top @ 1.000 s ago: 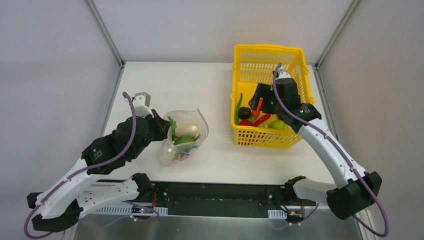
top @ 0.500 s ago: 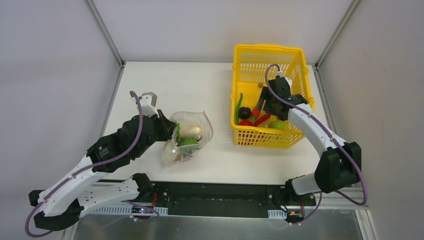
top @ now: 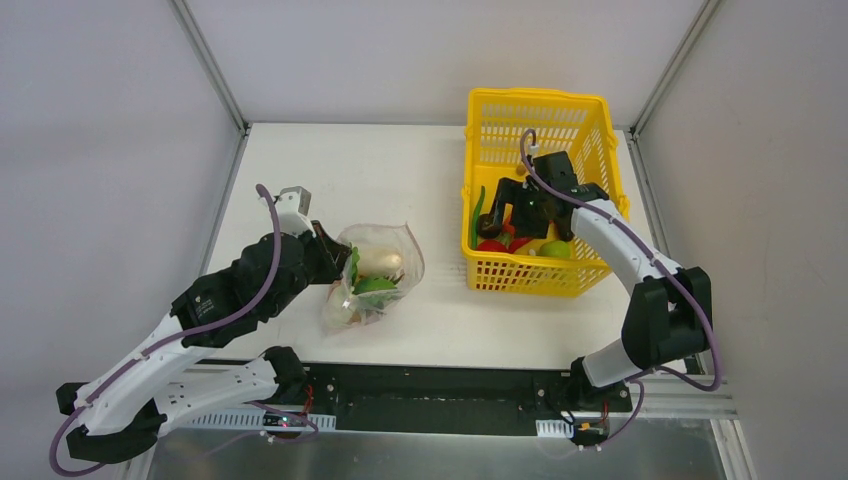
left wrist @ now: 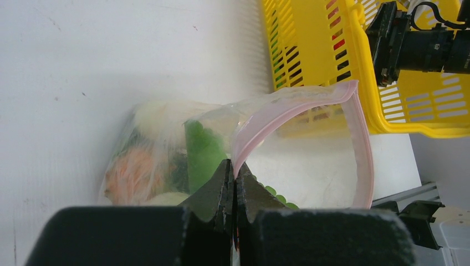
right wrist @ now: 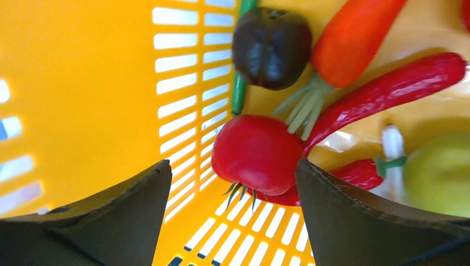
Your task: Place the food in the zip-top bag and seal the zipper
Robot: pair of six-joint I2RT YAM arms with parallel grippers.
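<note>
Pink along the mouth edge, the zipper (left wrist: 310, 102) is clamped between the closed fingers of your left gripper (left wrist: 233, 174), which holds the zip-top bag (top: 385, 275) gaping in a wide loop on the table (top: 420, 170), left of the yellow basket (top: 538, 96). Part of your loading is done: a white radish (left wrist: 161, 113), a green piece (left wrist: 204, 152) and an orange piece (left wrist: 130, 172) lie inside the bag. The basket holds the rest: a round red piece (right wrist: 258, 152), a dark piece (right wrist: 271, 47), a carrot (right wrist: 349, 33), a red chilli (right wrist: 388, 83) and a yellow-green fruit (right wrist: 443, 172). Your right gripper (right wrist: 231, 166) is down in the basket, fingers spread wide either side of the round red piece, gripping nothing. You look roughly midway: those pieces must cross over, and the sealing is not yet begun.
</note>
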